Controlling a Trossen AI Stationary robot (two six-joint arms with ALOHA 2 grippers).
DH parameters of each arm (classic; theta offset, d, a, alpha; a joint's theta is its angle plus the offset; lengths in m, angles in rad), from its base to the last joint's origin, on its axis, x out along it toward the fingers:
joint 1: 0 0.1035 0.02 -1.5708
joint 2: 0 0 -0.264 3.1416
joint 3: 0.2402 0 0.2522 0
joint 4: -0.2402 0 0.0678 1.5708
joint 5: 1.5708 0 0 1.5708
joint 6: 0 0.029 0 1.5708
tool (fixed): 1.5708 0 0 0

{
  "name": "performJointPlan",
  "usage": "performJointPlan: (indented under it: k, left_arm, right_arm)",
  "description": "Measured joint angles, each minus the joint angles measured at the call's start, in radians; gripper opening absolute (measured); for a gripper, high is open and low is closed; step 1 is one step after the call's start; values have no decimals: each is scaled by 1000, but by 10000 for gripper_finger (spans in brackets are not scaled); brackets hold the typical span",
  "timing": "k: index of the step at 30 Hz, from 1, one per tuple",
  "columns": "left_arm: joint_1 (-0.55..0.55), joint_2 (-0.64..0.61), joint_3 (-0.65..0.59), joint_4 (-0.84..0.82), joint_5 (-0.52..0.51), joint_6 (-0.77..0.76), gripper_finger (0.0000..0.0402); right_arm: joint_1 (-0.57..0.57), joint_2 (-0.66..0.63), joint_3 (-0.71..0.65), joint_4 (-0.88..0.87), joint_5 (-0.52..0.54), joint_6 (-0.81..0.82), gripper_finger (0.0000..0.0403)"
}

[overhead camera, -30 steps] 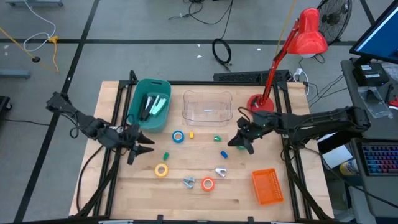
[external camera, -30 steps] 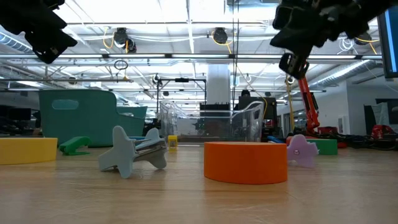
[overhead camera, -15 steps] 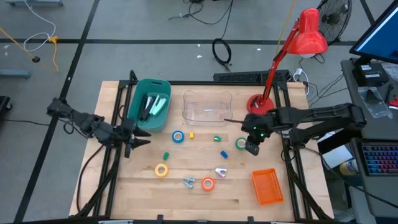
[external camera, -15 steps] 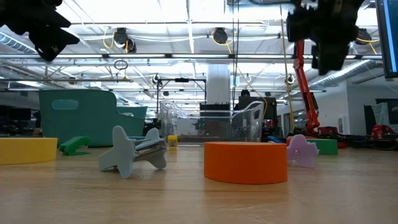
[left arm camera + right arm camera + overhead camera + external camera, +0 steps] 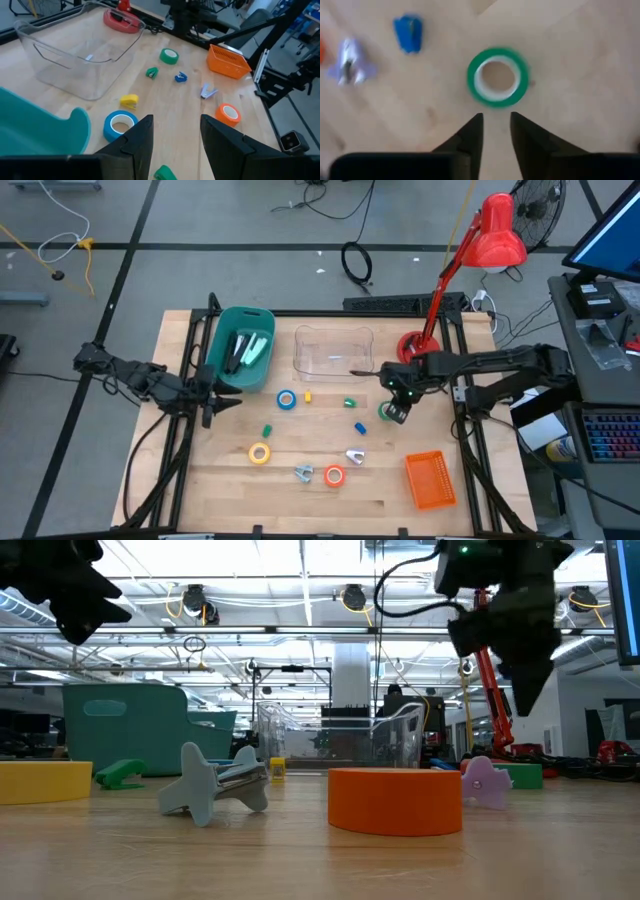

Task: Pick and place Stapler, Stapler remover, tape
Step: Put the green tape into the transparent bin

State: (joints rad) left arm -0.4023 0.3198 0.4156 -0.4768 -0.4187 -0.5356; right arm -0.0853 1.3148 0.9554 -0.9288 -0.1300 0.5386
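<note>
High view: your right gripper (image 5: 395, 414) hangs over the green ring-shaped tape roll (image 5: 386, 411), just right of the clear plastic bin (image 5: 333, 351).

Right wrist view: its jaws stand narrowly apart, empty.

Left wrist view: your left gripper (image 5: 175, 135) waits parted, empty, beside the teal bin.

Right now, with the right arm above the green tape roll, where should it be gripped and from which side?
Come straight down from above. The green tape roll lies flat on the table, hollow centre up, apart from other items. One of the right gripper fingers could go into the hole and one outside, pinching the ring wall; or both could span its outer edge.
</note>
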Motion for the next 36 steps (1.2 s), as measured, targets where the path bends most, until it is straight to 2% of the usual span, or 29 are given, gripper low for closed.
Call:
performJointPlan:
  k: [4, 8, 13, 21, 25, 36]
  left_arm:
    - [0, 0, 0, 0, 0, -1, 163]
    - [0, 0, 0, -1, 0, 0, 163]
    - [0, 0, 0, -8, 0, -1, 163]
    - [0, 0, 0, -10, 0, -12, 163]
    - [0, 0, 0, -15, 0, -24, 163]
    - [0, 0, 0, -14, 1, -26, 163]
  right_arm:
    - [-9, 15, -3, 24, 49, 57, 135]
    - [-9, 14, -45, 103, 88, 138, 148]
    - [-5, 14, -130, 156, 51, 215, 144]
    - [-6, 14, -232, 303, 65, 275, 141]
    - [-6, 14, -246, 301, 104, 291, 139]
    - [-6, 30, -273, 333, 103, 321, 145]
